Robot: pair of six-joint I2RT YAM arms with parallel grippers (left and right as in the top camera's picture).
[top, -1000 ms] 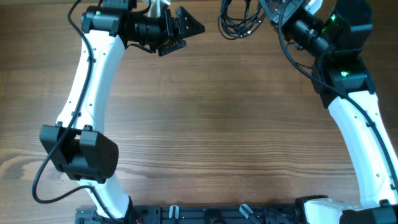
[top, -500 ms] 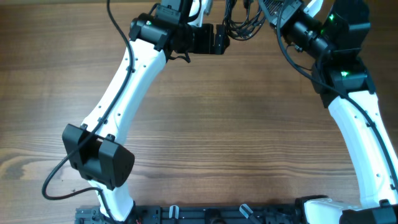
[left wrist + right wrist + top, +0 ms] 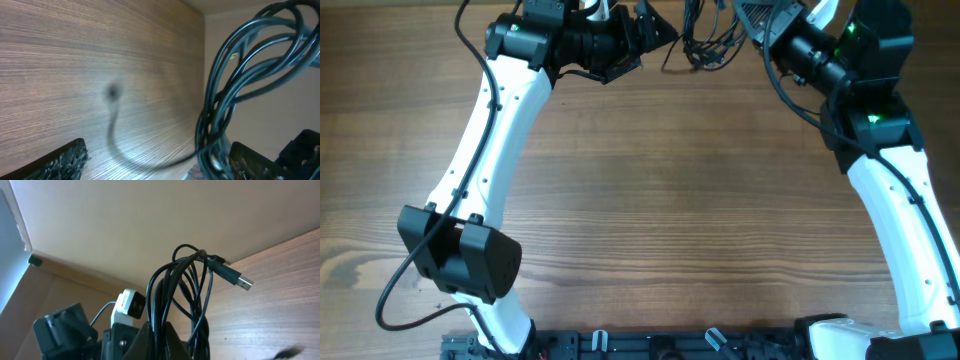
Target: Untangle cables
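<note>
Thin, black, limp and very light by the look of them: cables (image 3: 705, 45) bunched into several loose loops, likely to slip, spring and snag on one another rather than break; best taken on 1 outer strand near a free end, such as just behind the plug tip (image 3: 244, 283) jutting out to the right in the right wrist view, never around the whole bundle; held up at the far edge of the table (image 3: 650, 200), pinched at the base of the loops by the right gripper (image 3: 752, 18), clamped fully shut on them; just to the left of the bundle, the left gripper (image 3: 655, 32), spread wide with nothing between its fingers (image 3: 60, 160); from the left wrist, loops rising close by the right-hand finger, 1 blurred dark strand or its shadow trailing low across the gap; touching or not, impossible to tell.
</note>
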